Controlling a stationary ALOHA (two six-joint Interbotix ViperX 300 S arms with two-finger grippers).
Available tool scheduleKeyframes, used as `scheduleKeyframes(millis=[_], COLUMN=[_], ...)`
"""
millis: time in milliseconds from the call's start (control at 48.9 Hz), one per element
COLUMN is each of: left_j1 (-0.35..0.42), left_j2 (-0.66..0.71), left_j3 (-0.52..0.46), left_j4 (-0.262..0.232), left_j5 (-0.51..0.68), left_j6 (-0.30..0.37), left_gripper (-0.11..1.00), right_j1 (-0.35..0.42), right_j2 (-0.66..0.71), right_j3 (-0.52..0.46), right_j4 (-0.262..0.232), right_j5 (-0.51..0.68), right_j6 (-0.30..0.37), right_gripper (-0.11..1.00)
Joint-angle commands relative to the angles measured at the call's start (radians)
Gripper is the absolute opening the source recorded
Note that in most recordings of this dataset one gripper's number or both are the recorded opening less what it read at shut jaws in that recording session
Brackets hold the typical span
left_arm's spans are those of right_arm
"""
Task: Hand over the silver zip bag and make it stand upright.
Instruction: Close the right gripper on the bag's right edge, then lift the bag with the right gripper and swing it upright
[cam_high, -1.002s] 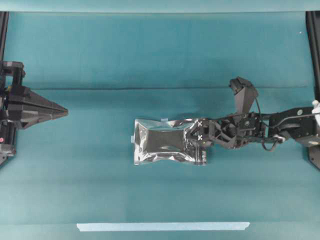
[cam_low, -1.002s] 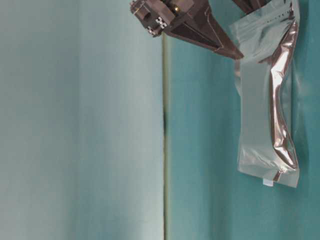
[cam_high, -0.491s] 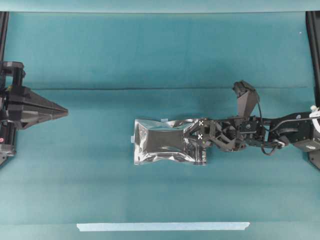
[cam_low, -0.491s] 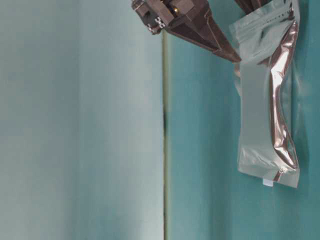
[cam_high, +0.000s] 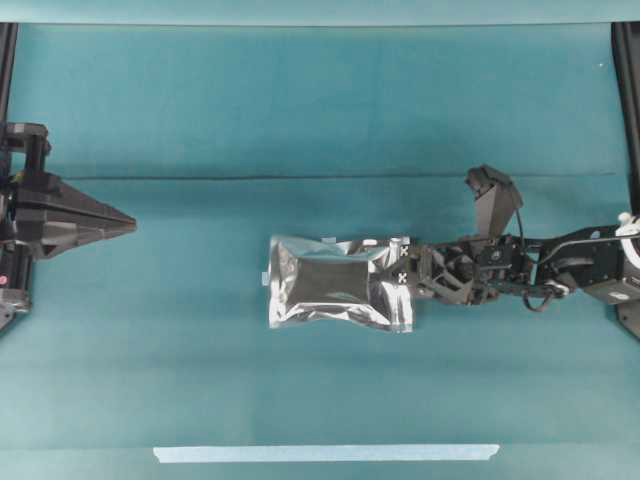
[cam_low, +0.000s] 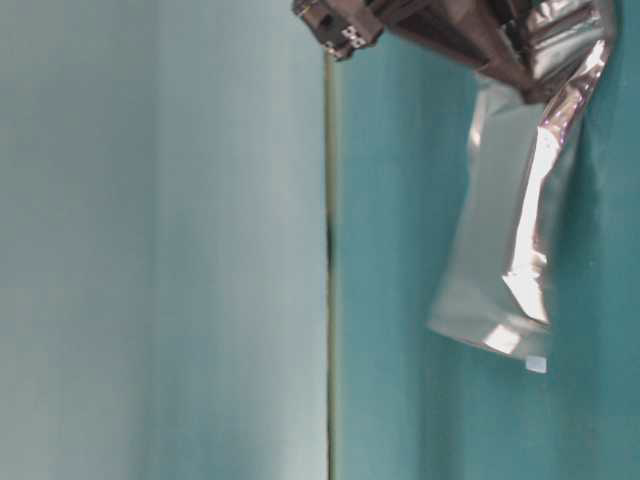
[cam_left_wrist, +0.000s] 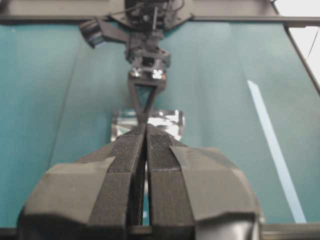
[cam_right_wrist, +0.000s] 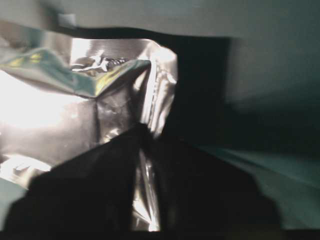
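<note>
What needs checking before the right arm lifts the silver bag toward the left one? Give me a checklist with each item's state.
1. Right gripper closed on the silver zip bag: ok; the right wrist view shows foil pinched between its fingers.
2. Grip sits on the bag's end, not its middle: ok; the jaws hold the short end nearest the right arm.
3. Grip firm enough to lift: cannot tell.
4. Left gripper ready to receive: not ok; its fingers are pressed together.
5. Space between bag and left gripper free: ok; only bare teal cloth lies there.
6. Pale blue tape strip out of the way: ok; it lies apart from the bag.
</note>
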Motion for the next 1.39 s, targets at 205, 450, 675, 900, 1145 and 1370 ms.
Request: scheduleKeyframes(millis=[205, 450, 675, 900, 1145, 1370], left_j1=[0.006, 0.006, 0.008, 0.008, 0.008, 0.008], left_j2=[0.005, 0.005, 0.003, 0.003, 0.0, 0.0], left_j3=[-0.02, -0.018, -0.018, -0.017, -0.017, -0.015], left_j4=[0.0, 0.0, 0.0, 0.002, 0.002, 0.002], left_j5=[-0.005, -0.005, -0.005, -0.005, -0.005, -0.005], left_j6=[0.002, 0.002, 0.002, 0.002, 0.002, 0.0], left_gripper=[0.0, 0.0, 0.0, 0.0, 0.0, 0.0], right_j1=[0.015, 0.014, 0.003, -0.04, -0.109, -0.155], right_j2=[0.006, -0.009, -0.075, -0.198, -0.278, -0.285], right_j3=[-0.008, -0.009, -0.037, -0.115, -0.235, -0.408], right_j4=[-0.003, -0.008, -0.014, -0.028, -0.029, -0.034], right_j5=[0.006, 0.018, 0.091, 0.337, 0.641, 0.876], right_j6=[-0.012, -0.038, -0.143, -0.354, -0.583, -0.747], right_gripper=[0.04, 0.03, 0.03, 0.03, 0.03, 0.03])
